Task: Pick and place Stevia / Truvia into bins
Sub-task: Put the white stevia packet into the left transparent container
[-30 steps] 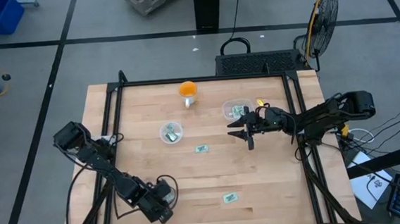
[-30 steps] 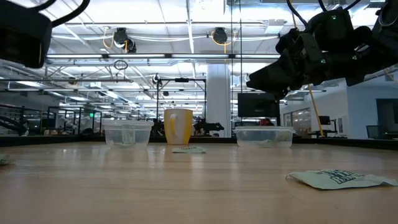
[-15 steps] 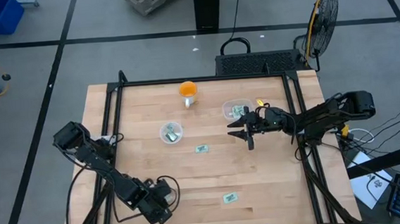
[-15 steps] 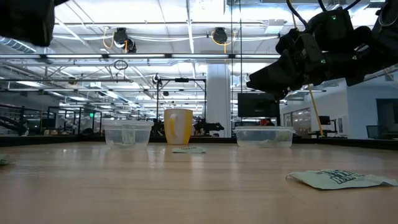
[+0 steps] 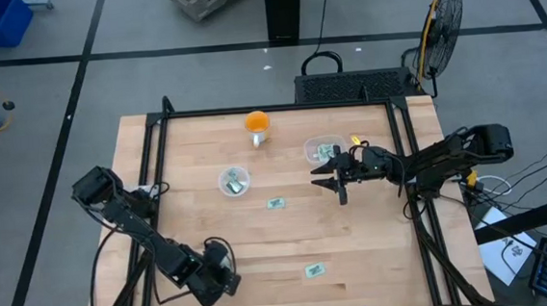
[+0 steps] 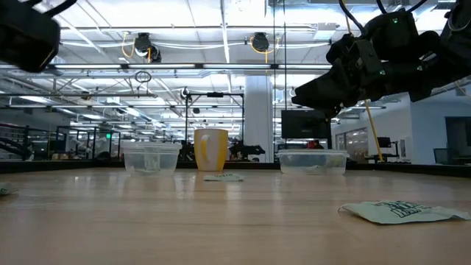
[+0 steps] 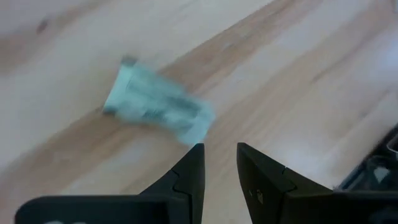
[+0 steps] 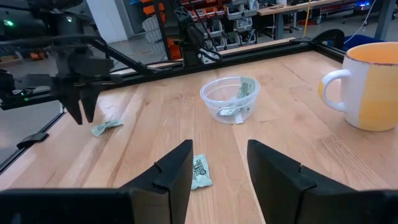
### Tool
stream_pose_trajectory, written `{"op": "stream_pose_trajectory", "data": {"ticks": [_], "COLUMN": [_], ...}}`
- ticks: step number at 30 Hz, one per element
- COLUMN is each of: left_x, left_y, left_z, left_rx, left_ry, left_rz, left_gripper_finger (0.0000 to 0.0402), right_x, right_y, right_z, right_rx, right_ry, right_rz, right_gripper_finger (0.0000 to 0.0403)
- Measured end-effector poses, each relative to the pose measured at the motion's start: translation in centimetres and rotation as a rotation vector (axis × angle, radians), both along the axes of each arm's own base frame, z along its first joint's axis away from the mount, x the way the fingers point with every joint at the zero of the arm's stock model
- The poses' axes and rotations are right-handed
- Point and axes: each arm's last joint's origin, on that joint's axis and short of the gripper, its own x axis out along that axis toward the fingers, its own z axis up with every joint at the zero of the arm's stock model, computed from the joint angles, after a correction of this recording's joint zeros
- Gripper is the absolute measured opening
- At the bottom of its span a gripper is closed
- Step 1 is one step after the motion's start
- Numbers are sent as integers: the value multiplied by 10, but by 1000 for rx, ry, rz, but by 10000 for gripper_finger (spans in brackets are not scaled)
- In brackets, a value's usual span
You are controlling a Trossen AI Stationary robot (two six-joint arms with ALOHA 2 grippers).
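Green-and-white Stevia sachets lie flat on the wooden table: one point(image 5: 276, 203) in the middle, one point(image 5: 313, 270) near the front edge, and one point(image 7: 158, 109) just beyond my left gripper's fingertips. A round clear bin point(image 5: 234, 182) and a second clear bin point(image 5: 324, 150) each hold sachets. My left gripper point(image 7: 217, 155) hovers over the table's near left part point(image 5: 226, 280), pointing steeply down, narrowly open with nothing between its fingers. My right gripper point(image 8: 217, 155) hangs level beside the second bin point(image 5: 322, 177), open and holding nothing.
An orange-and-white mug point(image 5: 257, 125) stands at the table's far middle. A black frame rail point(image 5: 270, 109) runs around the tabletop. Sachets lie on the wood between the bins and the front edge.
My left gripper has rolled about its own axis while staying over the table's near left part. The right arm and the sachets have kept still.
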Motion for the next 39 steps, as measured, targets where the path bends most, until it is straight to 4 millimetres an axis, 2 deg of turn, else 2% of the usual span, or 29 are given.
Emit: {"op": "stream_pose_trajectory", "data": {"ticks": [5,10,19,39], "left_x": [-10,-10,-18,-14], "left_y": [0,0,8,12], "left_z": [-9,-12,-30,-33], "left_rx": [-41,-66,-122,-44], "left_ry": [48,-5,-44,-143], "left_rz": [68,135,203,219], "left_gripper_finger": [97,97,97,97], "right_x": [0,0,0,0], "right_y": [0,0,0,0], "right_z": [0,0,0,0], "right_rx": [0,0,0,-3], "right_ry": [0,0,0,0], "right_rz": [0,0,0,0], "right_gripper_finger": [144,144,144,144]}}
